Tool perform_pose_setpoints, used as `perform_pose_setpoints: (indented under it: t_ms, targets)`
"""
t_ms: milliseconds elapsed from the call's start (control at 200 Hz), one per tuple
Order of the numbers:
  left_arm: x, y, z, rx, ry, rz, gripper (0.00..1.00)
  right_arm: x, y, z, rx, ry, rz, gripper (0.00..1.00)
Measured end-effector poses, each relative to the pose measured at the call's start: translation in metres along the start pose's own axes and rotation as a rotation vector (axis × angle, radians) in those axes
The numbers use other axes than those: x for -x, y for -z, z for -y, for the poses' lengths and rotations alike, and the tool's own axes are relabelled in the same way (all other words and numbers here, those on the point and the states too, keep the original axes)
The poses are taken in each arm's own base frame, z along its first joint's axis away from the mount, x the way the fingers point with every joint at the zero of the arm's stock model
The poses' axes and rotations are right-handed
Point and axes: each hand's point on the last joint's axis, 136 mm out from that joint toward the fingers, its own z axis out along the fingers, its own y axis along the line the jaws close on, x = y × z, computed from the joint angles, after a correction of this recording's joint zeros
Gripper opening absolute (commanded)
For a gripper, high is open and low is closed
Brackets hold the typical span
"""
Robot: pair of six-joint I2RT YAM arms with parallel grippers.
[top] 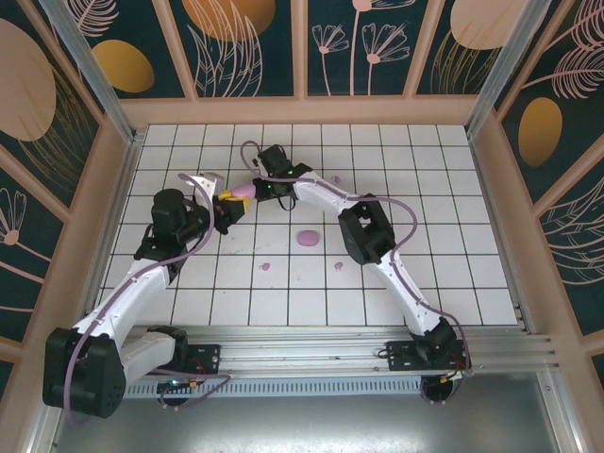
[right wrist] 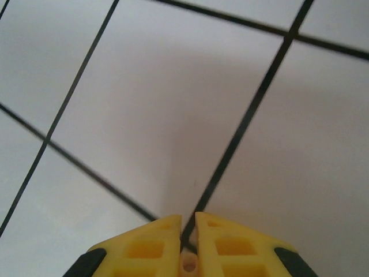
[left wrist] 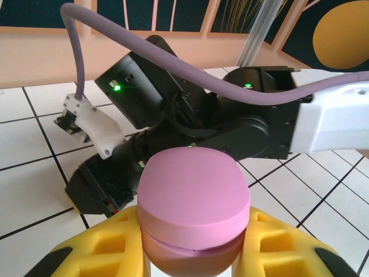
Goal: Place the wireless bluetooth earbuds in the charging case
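My left gripper (top: 234, 198) (left wrist: 193, 239) is shut on a lilac oval charging case (left wrist: 193, 196) (top: 243, 191), its lid down with a thin seam showing, held off the floor between the yellow fingers (left wrist: 109, 245). Just right of the case, my right gripper (top: 258, 184) (right wrist: 188, 222) points down at bare white tile; its fingers (right wrist: 144, 245) are together with a hairline gap and a small pinkish piece visible between them. A second lilac case (top: 308, 238) lies on the floor mid-table. Tiny lilac earbuds lie loose: one (top: 265, 266), another (top: 340, 267), a third (top: 335, 177).
The right arm's black wrist and white link (left wrist: 334, 118) crowd close to the right of the held case, with a purple cable (left wrist: 190, 63) arching over it. Wooden-framed walls (top: 302, 109) fence the white tiled floor (top: 444, 245). An aluminium rail (top: 311, 349) runs along the near edge.
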Motion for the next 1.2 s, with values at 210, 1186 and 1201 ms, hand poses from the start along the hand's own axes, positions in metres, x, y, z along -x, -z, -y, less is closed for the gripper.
perform_pose_setpoints:
  t_ms: [210, 1186, 1201]
  targets:
    - [0.0, 0.0, 0.001, -0.004, 0.025, 0.001, 0.0, -0.037, 0.033, 0.019, -0.006, -0.034, -0.077, 0.1]
    - [-0.03, -0.048, 0.039, -0.174, 0.084, -0.12, 0.0, -0.115, 0.166, 0.162, -0.195, -0.164, -0.135, 0.43]
    - [-0.029, -0.049, 0.039, -0.175, 0.083, -0.119, 0.0, -0.113, 0.169, 0.162, -0.195, -0.168, -0.128, 0.43]
